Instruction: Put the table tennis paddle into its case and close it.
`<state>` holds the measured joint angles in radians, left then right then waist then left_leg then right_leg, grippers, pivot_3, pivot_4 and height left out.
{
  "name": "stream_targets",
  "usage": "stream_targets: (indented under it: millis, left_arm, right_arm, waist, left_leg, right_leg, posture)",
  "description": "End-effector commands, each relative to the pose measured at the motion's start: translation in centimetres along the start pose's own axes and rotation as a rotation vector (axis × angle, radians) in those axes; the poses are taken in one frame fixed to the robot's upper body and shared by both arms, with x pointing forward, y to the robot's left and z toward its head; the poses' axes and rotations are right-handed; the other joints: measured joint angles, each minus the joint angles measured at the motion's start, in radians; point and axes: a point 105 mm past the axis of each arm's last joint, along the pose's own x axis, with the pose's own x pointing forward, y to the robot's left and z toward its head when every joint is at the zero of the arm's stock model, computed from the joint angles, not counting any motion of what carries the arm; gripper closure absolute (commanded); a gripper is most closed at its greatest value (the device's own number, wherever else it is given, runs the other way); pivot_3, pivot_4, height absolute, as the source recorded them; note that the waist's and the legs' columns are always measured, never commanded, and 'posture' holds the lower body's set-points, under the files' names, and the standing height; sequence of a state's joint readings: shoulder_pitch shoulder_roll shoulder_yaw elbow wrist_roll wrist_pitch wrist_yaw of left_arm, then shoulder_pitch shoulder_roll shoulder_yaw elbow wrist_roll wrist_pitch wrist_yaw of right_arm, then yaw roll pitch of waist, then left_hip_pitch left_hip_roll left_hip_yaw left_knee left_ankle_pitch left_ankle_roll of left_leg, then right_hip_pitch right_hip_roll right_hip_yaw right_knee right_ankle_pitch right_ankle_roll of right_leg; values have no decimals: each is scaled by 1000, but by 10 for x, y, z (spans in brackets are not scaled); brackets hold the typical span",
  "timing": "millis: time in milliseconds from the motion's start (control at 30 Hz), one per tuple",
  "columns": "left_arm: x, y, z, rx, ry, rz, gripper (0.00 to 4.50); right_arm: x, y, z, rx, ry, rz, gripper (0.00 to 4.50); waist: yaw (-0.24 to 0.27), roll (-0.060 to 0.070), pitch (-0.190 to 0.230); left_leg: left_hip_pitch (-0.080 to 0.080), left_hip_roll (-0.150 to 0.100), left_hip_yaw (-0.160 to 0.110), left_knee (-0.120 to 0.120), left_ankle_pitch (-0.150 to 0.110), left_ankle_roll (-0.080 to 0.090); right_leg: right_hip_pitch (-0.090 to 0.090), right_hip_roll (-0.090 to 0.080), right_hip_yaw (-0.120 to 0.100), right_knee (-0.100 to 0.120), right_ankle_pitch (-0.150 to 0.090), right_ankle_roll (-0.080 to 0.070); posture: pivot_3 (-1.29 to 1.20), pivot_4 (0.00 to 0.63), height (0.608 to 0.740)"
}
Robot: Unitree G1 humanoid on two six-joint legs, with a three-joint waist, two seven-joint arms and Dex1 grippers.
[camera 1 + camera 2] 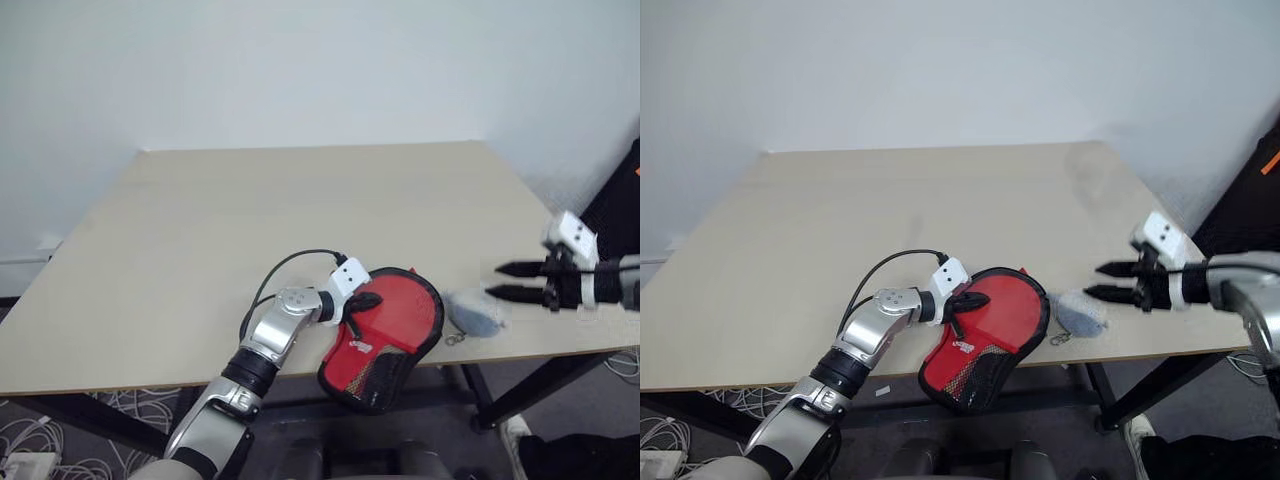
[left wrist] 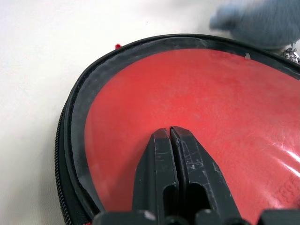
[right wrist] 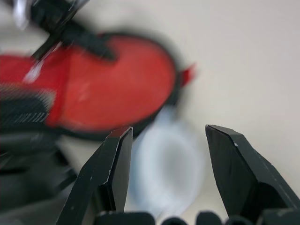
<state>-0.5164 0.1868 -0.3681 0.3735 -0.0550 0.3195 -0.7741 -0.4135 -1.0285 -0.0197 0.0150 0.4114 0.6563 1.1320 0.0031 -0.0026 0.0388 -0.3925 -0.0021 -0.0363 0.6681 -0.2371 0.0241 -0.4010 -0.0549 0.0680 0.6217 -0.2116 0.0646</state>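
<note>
The case [image 1: 378, 380] lies at the table's front edge, its narrow mesh end hanging over the edge. Through its clear side shows the red face of the table tennis paddle [image 1: 405, 312]; the handle is hidden. My left gripper [image 1: 366, 300] is shut, its tips resting on the clear side over the red face [image 2: 211, 108]. My right gripper [image 1: 493, 280] hovers open and empty to the right of the case, pointing toward it. In the right wrist view its fingers [image 3: 115, 159] frame the grey fuzzy charm.
A grey fuzzy charm [image 1: 478, 312] on a small chain lies on the beige table [image 1: 300, 210] between the case and my right gripper. A small red tab [image 2: 117, 46] sticks out at the case's rim. A black object [image 1: 625, 190] stands at the right.
</note>
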Motion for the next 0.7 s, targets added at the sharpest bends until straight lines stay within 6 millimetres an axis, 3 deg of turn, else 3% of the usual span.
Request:
stream_targets:
  millis: [33, 233, 700]
  left_arm:
    - [2, -4, -27, -42, 97, -3, 4500]
    - [1, -5, -27, -50, 91, 6, 4500]
    - [0, -16, -18, -77, 29, -76, 4500]
  right_arm:
    - [10, -6, -8, -1, 30, 3, 1829]
    - [15, 2, -38, -14, 148, 60, 1829]
    - [19, 22, -60, 0, 224, 141, 1829]
  waist:
    - [0, -1, 0]
    - [0, -1, -1]
    - [-1, -1, -1]
  left_leg:
    - [0, 0, 0, 0, 0, 0]
    - [-1, 0, 1, 0, 0, 0]
    - [0, 0, 1, 0, 0, 0]
  right_leg:
    - [1, 0, 0, 0, 0, 0]
    - [1, 0, 1, 0, 0, 0]
    - [1, 0, 1, 1, 0, 0]
  posture:
    - [0, 0, 740]
    - [0, 0, 740]
    - [0, 0, 740]
